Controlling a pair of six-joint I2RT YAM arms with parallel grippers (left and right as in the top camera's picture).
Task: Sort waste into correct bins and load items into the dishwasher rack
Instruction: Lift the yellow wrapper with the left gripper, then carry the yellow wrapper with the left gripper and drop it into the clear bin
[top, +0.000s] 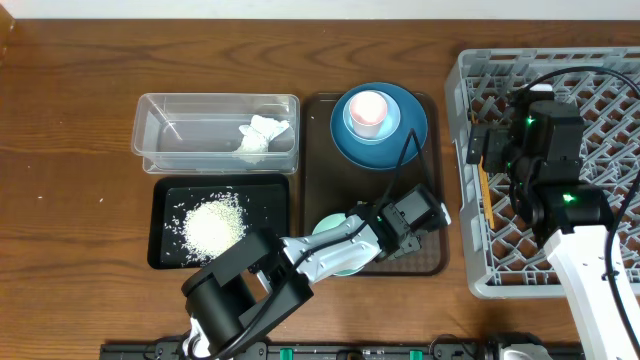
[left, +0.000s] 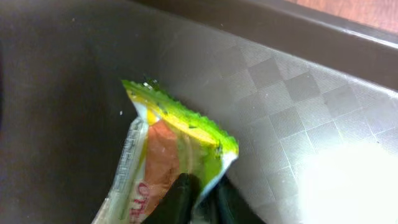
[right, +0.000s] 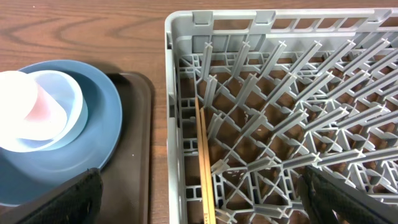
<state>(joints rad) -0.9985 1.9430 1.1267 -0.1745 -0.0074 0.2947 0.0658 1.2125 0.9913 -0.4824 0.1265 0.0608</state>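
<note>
Left wrist: I'm pinching the wrapper (left: 174, 140) in my left fingers (left: 177, 202), right fingers (right: 56, 199) gaping; napkin (top: 260, 137), rice (top: 212, 228) binned, dishes (top: 405, 135) waiting.

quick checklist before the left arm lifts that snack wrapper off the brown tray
1. Left gripper pinching the snack wrapper at its lower edge: ok.
2. Grip deep enough to hold: cannot tell.
3. Clear tub has room beside the napkin: ok.
4. Right gripper open over the rack, away from the tub: ok.
5. Left arm's clearance over the green bowl: cannot tell.
</note>
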